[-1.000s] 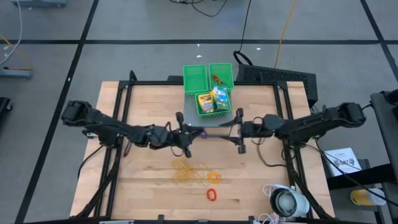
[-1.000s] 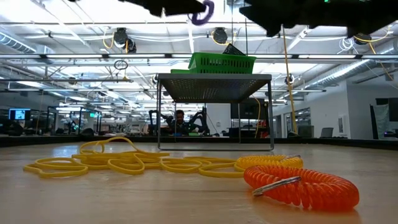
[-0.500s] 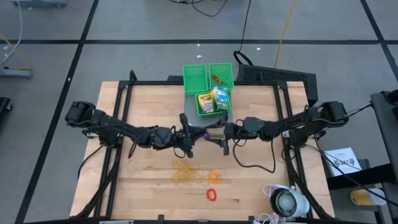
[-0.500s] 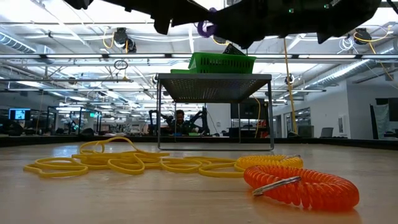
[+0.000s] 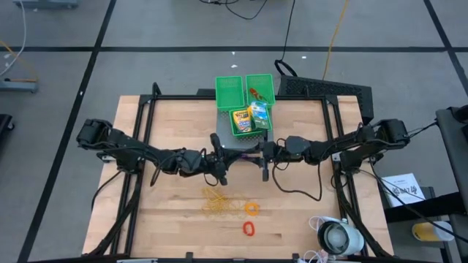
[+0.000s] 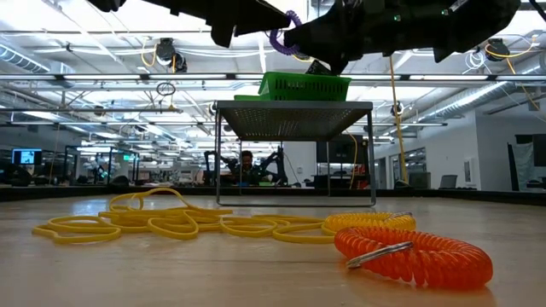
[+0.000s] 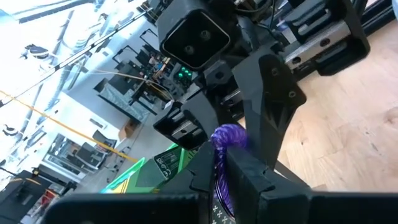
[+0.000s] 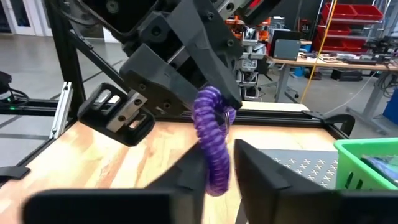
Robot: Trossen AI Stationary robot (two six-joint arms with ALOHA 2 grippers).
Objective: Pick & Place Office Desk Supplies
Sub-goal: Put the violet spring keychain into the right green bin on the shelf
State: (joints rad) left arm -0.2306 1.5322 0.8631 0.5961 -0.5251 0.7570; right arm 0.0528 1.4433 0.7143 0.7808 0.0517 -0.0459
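Left gripper's fingers pinch one purple ring [image 8: 211,140] as the right's close on it; crayon box [image 5: 240,120] and packet [image 5: 259,115] sit in a green bin [image 5: 270,128].

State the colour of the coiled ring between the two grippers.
Purple: the coiled plastic ring shows best in the right wrist view.

purple ring [image 8: 211,134]: lower loop hidden behind right gripper [image 8: 219,163] fingers. Low view crops both arms at top edge. Small reddish item [image 5: 254,93] in green bin [image 5: 260,88]: too small to identify.
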